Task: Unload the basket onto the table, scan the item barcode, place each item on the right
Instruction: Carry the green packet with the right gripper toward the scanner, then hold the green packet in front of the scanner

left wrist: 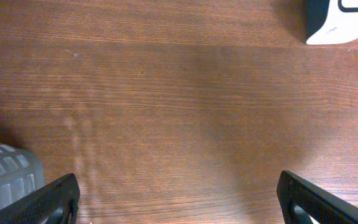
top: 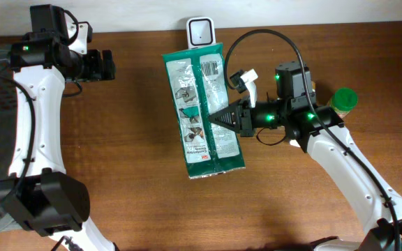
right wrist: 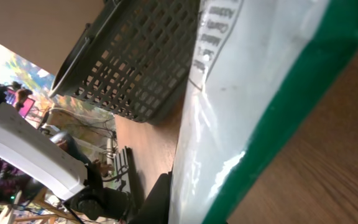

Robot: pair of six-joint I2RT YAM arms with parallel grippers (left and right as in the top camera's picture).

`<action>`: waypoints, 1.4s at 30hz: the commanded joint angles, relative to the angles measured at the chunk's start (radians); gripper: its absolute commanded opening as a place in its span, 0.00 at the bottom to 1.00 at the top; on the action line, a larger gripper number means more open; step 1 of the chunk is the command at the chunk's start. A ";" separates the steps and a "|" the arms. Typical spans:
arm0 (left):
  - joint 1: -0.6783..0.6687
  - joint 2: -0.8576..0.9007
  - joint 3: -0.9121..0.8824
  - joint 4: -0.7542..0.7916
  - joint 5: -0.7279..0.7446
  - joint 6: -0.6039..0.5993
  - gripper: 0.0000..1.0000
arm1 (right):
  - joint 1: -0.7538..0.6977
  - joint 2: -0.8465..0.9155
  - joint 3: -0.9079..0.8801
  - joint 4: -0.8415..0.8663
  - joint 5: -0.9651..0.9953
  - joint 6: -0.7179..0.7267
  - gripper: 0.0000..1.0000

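Pouch (top: 202, 111), glossy green-and-white, barcode (top: 211, 68) at end by scanner (top: 199, 31)

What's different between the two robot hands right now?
The left fingers stand wide apart, holding nothing; the right fingers are shut on the green-and-white bag. The left fingers hover over bare table; the right fingers reach the bag near the white scanner. Both pairs are black.

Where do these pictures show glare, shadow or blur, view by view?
Overhead: sharp, pale glare patches on the bag. Left wrist: a broad soft shadow darkens the table, grain crisp. Right wrist: the bag looms close with a bright highlight; the basket behind is sharp.
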 commanded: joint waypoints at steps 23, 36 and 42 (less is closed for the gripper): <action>0.005 -0.009 0.005 0.001 -0.006 0.001 0.99 | 0.205 0.291 0.521 -0.192 1.435 -0.235 0.04; 0.013 -0.009 0.005 0.001 -0.006 0.001 0.99 | 0.260 0.767 0.521 0.597 2.068 -1.014 0.04; 0.013 -0.009 0.005 0.001 -0.006 0.001 0.99 | 0.237 0.863 0.521 0.750 2.038 -1.281 0.04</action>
